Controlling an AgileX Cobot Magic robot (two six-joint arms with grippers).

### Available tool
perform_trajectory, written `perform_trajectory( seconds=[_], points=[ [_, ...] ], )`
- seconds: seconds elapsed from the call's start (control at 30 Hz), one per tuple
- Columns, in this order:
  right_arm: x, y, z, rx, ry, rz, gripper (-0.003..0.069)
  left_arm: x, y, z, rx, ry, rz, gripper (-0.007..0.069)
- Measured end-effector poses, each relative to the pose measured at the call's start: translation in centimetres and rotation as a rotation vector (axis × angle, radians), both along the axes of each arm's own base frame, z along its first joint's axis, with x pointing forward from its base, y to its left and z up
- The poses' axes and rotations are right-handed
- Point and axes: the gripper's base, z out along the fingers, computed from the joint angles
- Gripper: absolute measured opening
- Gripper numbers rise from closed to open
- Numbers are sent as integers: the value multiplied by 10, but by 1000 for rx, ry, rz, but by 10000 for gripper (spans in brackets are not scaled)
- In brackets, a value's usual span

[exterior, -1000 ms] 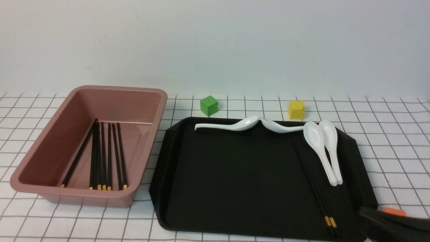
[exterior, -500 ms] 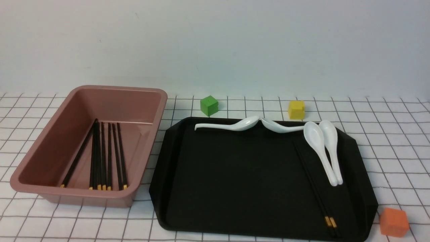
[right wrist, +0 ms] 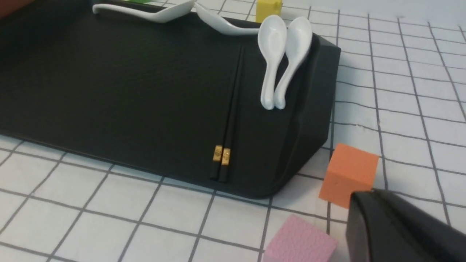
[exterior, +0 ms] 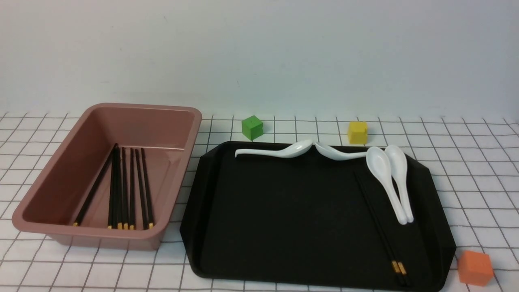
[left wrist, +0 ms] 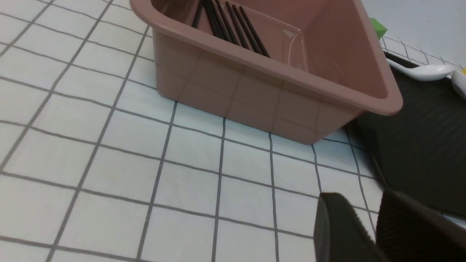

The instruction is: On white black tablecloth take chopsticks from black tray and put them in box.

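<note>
Chopsticks [exterior: 377, 221], two of them, lie side by side in the black tray [exterior: 304, 219], toward its right side, with their gold bands at the end nearest me. From my remote seat I see two white soup spoons [exterior: 387, 182] beside them inside the tray's right edge, while two more white spoons [exterior: 298, 151] lie along its far rim. Beyond that rim sit the green cube [exterior: 252, 127] and the yellow cube [exterior: 357, 132]. Left of the tray I have the dusty-pink plastic bin [exterior: 97, 239], with several more black chopsticks [exterior: 123, 190] lying inside. The orange cube [exterior: 475, 267] is just outside the tray's near right corner, on the grid-patterned tablecloth [exterior: 478, 158], and a pink block [right wrist: 300, 240] is near that corner too. My left gripper [left wrist: 364, 194] has its fingers spread, nothing between them; my right gripper [right wrist: 368, 193] has its fingers pressed together, pinching nothing. Both are away from the tray.
</note>
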Motion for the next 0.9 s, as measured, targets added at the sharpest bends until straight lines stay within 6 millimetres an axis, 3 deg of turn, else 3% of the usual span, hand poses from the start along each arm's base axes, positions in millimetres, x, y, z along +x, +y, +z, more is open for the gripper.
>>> perform_trajectory(
  seconds=[0.9],
  points=[
    [0,0,0,2,0,-1,36,0,0,0,0,0,0,199]
  ],
)
